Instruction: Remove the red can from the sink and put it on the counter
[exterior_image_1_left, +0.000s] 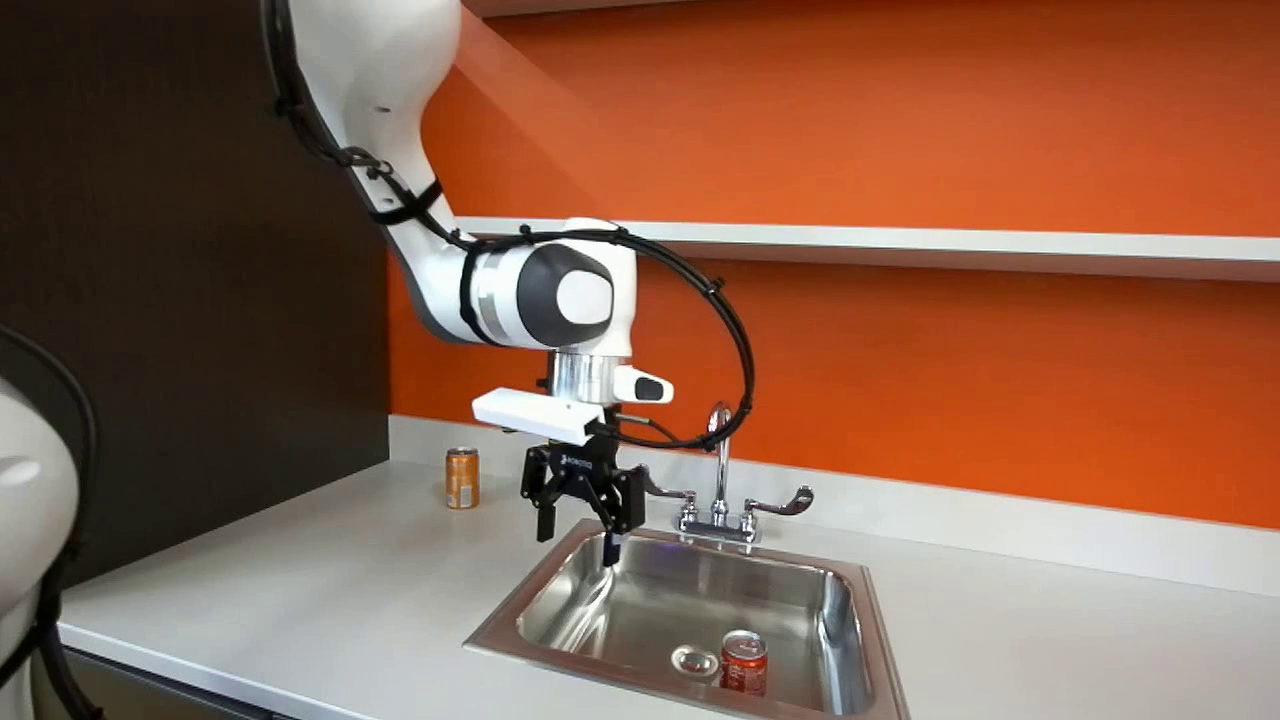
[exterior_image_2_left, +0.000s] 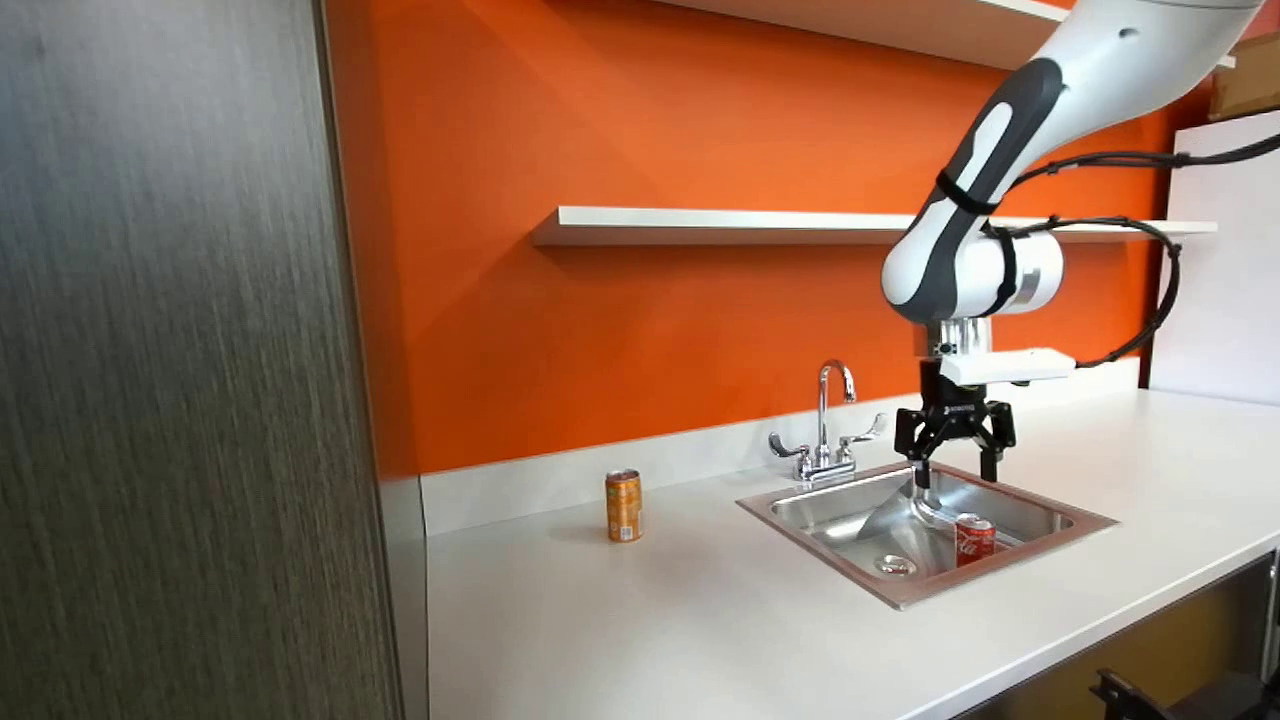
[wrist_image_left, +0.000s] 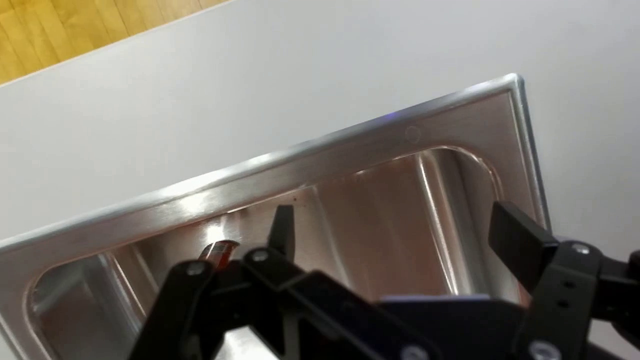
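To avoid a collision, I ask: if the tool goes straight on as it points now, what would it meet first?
Most likely the sink: the tool points down above it. Depth is unclear, so I cannot tell whether its rim or its inside comes first.

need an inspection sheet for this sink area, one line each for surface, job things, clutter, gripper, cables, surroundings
Surface: pale counter with a steel sink set into it.
Job's things: red can stands in the sink beside the drain, not yet on the counter.
Clutter: orange can, upright on the counter, outside the sink.
Gripper: open above the sink, nothing between its fingers.
Cables: black, strapped to the arm, looping out beside its wrist end.
Surroundings: faucet behind the sink; orange wall with a white shelf; dark panel at one end of the counter.
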